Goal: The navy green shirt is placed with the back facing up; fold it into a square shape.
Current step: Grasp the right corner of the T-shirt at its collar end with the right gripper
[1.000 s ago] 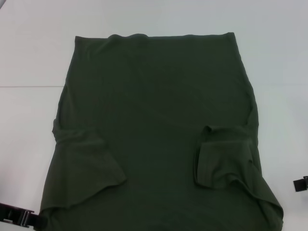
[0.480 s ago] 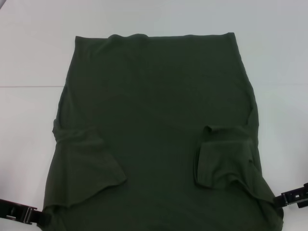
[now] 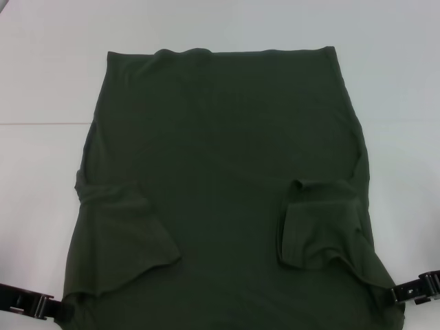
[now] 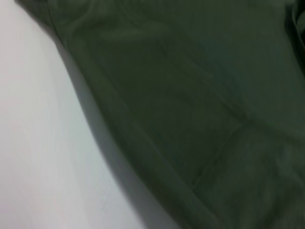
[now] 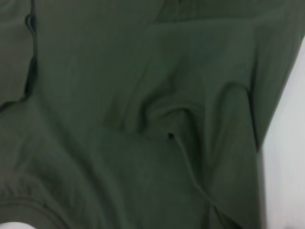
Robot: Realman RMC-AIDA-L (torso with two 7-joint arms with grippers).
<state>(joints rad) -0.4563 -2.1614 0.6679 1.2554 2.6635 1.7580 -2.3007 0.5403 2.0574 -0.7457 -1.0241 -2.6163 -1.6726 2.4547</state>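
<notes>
Head view shows one navy green shirt (image 3: 227,179) spread flat on the white counter (image 3: 41,75), plain side up, both sleeves folded inward over the body; its near edge is cut off by the lower border of the picture. Two tools flank that near edge. The left tool (image 3: 58,309) sits at the shirt's near left corner, and the right tool (image 3: 397,297) at the near right corner, each reaching the cloth's edge. Only dark bracket-like ends of the two show, so whether either is wide, narrow or gripping cloth cannot be told. Left wrist view takes in the shirt's side edge (image 4: 190,119) lying against the bare counter, with a faint seam crossing the fabric. Right wrist view is filled with creased green cloth (image 5: 143,119) and a strip of counter at one side; neither wrist picture shows its own fingers.
</notes>
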